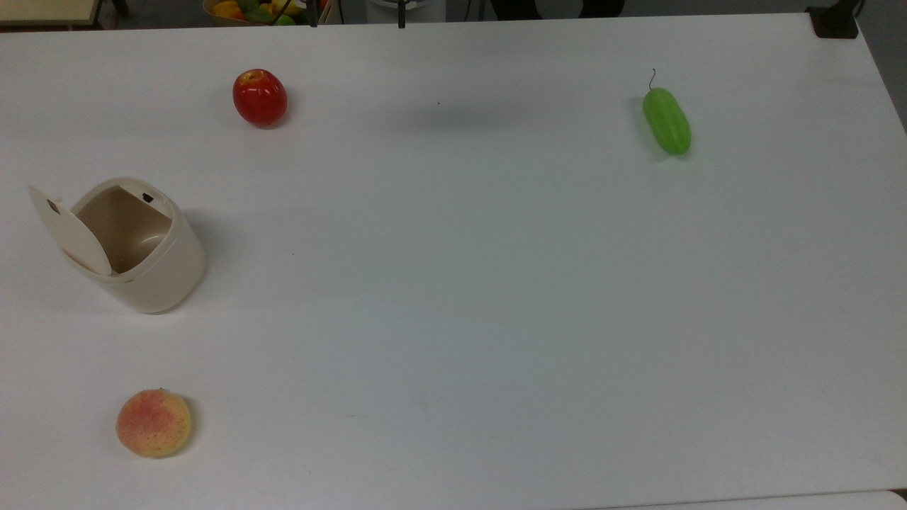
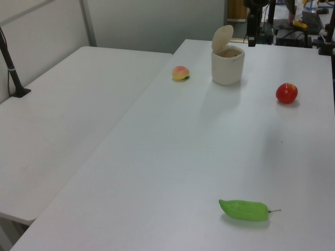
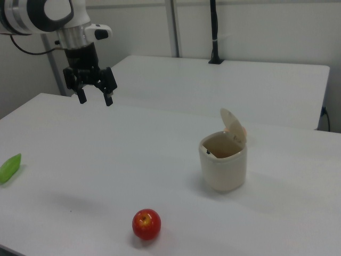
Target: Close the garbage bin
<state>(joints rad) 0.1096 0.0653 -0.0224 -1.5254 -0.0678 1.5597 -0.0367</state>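
I see garbage bin (image 1: 152,265) lid (image 1: 69,230) up, seemingly empty; gripper (image 3: 96,98) spread wide, holding nothing, well apart from bin.

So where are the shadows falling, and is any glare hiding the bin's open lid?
Top view: the garbage bin casts a soft shadow toward the top view's right, and no glare covers its raised lid. Right view: a faint shadow lies on the table, below the open gripper. Left view: the lid's outline is clear.
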